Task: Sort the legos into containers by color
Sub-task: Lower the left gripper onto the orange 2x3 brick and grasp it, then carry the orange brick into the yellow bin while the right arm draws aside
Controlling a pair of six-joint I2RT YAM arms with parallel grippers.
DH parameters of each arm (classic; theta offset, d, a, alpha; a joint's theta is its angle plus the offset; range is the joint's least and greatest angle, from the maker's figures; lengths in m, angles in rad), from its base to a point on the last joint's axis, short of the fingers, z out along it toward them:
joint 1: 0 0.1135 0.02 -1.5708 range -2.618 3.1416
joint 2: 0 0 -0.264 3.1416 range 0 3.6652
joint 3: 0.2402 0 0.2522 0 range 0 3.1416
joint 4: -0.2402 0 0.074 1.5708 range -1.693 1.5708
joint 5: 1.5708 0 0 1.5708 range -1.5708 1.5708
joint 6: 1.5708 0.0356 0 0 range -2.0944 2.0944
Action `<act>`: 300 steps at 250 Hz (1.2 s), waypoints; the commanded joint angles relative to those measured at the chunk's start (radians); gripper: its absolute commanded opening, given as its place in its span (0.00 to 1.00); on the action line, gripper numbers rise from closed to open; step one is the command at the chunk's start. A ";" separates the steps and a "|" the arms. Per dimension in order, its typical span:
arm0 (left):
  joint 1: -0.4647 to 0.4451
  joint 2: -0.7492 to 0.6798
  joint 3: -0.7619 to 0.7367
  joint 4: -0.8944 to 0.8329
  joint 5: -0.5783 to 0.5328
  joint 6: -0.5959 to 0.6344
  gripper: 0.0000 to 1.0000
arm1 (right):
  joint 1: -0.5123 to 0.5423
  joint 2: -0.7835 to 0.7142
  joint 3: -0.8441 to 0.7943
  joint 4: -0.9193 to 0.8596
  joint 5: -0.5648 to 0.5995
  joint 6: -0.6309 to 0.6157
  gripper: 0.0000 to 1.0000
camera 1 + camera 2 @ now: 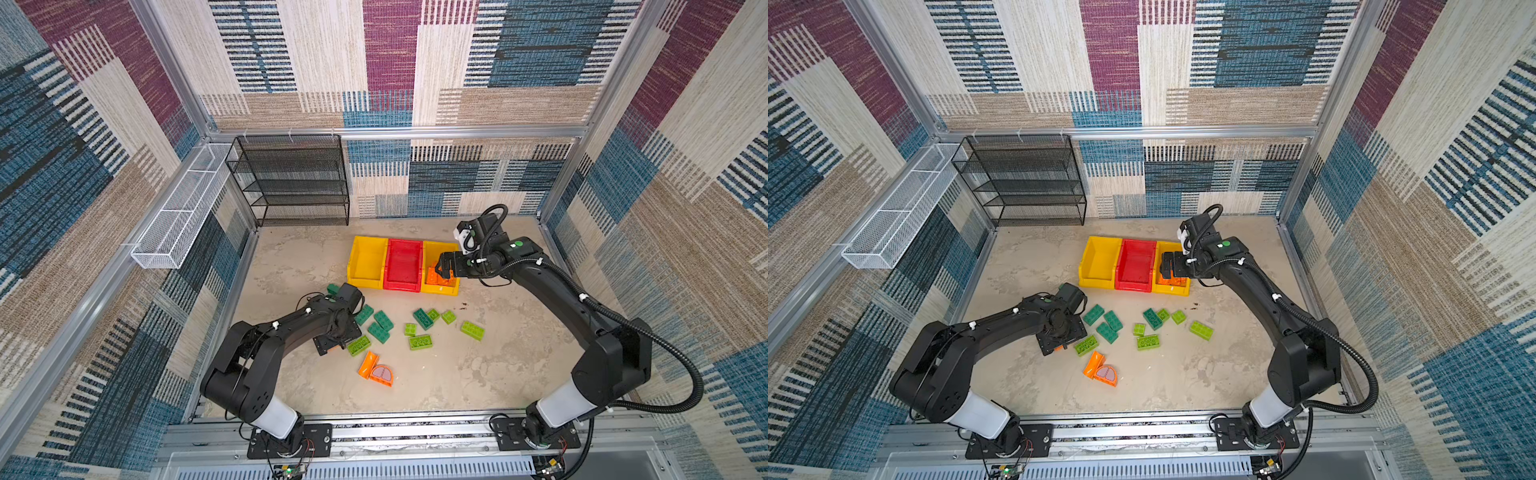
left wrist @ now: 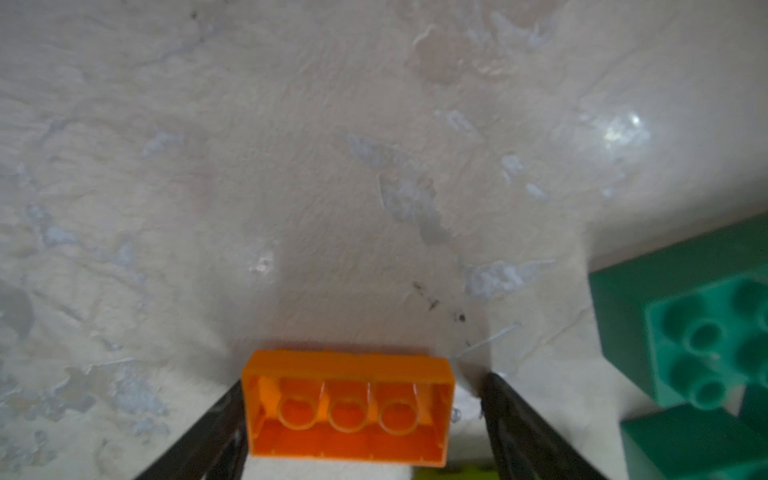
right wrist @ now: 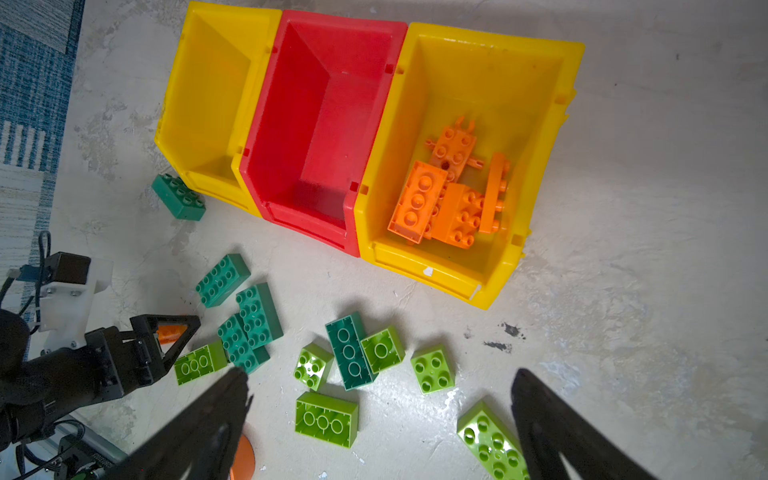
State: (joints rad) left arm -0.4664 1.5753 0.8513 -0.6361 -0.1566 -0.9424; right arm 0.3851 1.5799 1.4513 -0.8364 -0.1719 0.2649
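My left gripper (image 2: 365, 382) is low over the floor with an orange lego (image 2: 349, 415), hollow side up, between its jaws. One finger (image 2: 232, 399) touches the brick's end and the other stands a little off it. In both top views the left wrist hides most of this gripper (image 1: 332, 347). My right gripper (image 1: 442, 268) hangs open and empty above the right yellow container (image 3: 478, 75), which holds several orange legos (image 3: 449, 195). The red container (image 3: 316, 104) and the left yellow container (image 3: 208, 91) hold nothing. Dark teal legos (image 1: 376, 326), lime legos (image 1: 471, 330) and an orange curved piece (image 1: 376, 370) lie on the floor.
A black wire-mesh rack (image 1: 291, 183) stands at the back left and a white wire basket (image 1: 183, 212) hangs on the left wall. One teal brick (image 3: 178, 197) sits by the left yellow container's front corner. A lime brick (image 1: 359, 345) lies right beside my left gripper.
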 commanded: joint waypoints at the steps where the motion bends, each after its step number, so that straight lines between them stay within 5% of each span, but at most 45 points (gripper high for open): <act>1: 0.004 0.030 0.003 0.001 0.022 0.024 0.76 | 0.001 0.001 0.013 -0.013 0.020 0.011 1.00; 62: 0.003 0.046 0.040 -0.027 0.037 0.035 0.55 | 0.001 -0.004 0.021 -0.027 0.033 0.018 1.00; 155: -0.002 0.089 0.344 -0.192 0.017 0.147 0.47 | 0.002 -0.077 -0.018 -0.020 0.082 0.054 1.00; 300: -0.201 0.680 1.437 -0.427 0.077 0.412 0.46 | -0.034 -0.339 -0.193 -0.064 0.200 0.177 1.00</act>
State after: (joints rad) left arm -0.6468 2.1635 2.1334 -1.0157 -0.1246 -0.6392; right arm 0.3576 1.2800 1.2736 -0.8841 -0.0154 0.4007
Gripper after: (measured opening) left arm 0.652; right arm 0.995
